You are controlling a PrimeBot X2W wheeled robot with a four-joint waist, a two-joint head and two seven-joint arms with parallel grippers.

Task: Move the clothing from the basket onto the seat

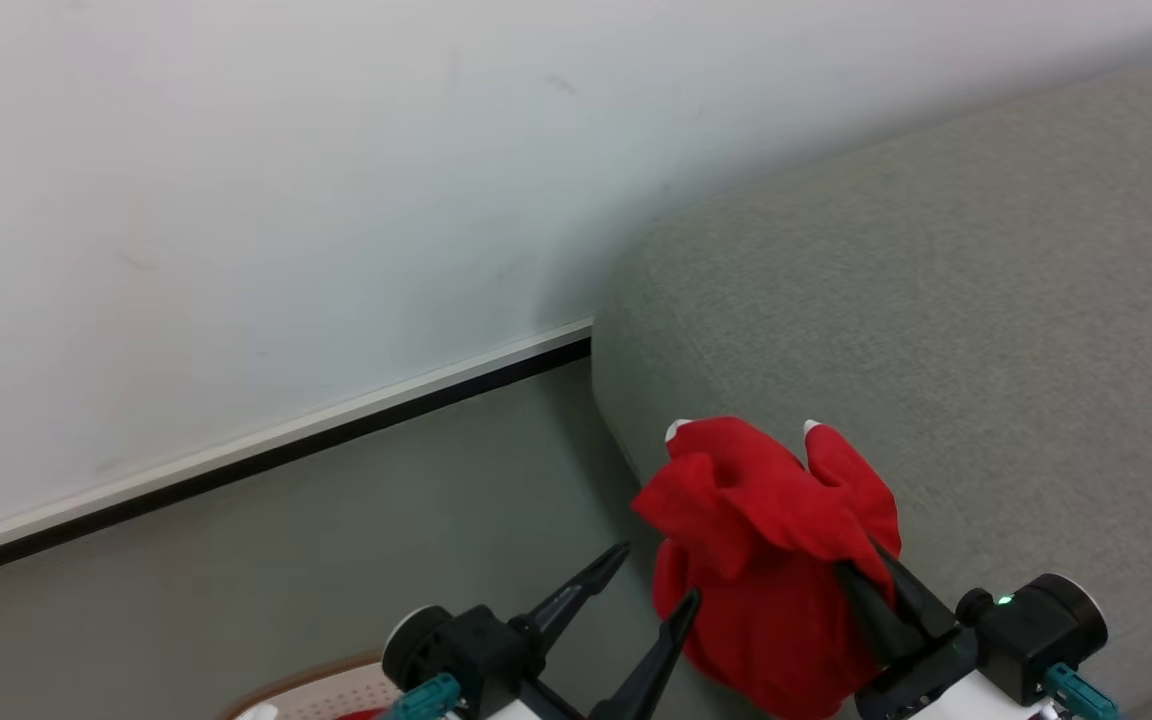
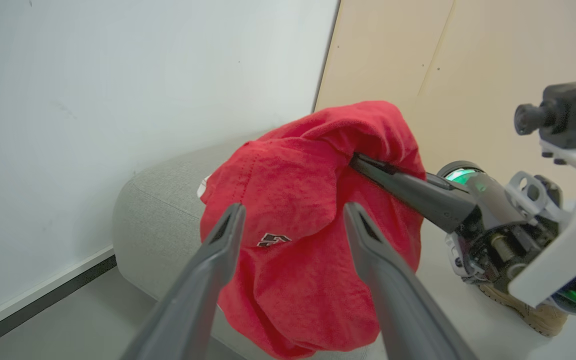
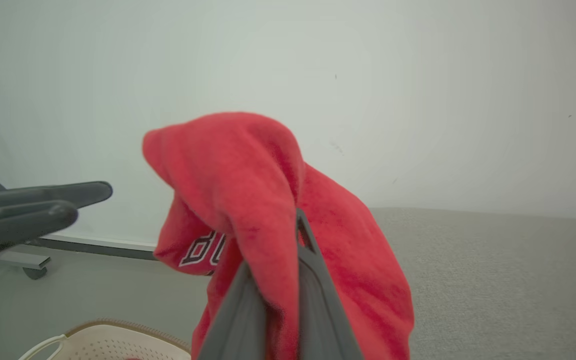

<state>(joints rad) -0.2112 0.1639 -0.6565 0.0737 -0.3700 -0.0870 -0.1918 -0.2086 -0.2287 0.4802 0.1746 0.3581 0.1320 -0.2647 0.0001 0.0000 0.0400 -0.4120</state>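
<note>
Right gripper (image 1: 871,585) is pinched shut on a fold of the red clothing (image 1: 766,540), which hangs bunched from it at the rounded near corner of the grey seat (image 1: 986,330). Your coming move turns on one thing: open cushion lies ahead and to the right of the bundle, while its lower left side appears to hang past the seat's edge, over the floor (image 1: 436,520). Your left gripper (image 1: 656,575) stands wide and empty just left of the cloth. Nearer you, low at left, sits the basket (image 1: 326,690). Nothing looks to block the way onto the seat.
</note>
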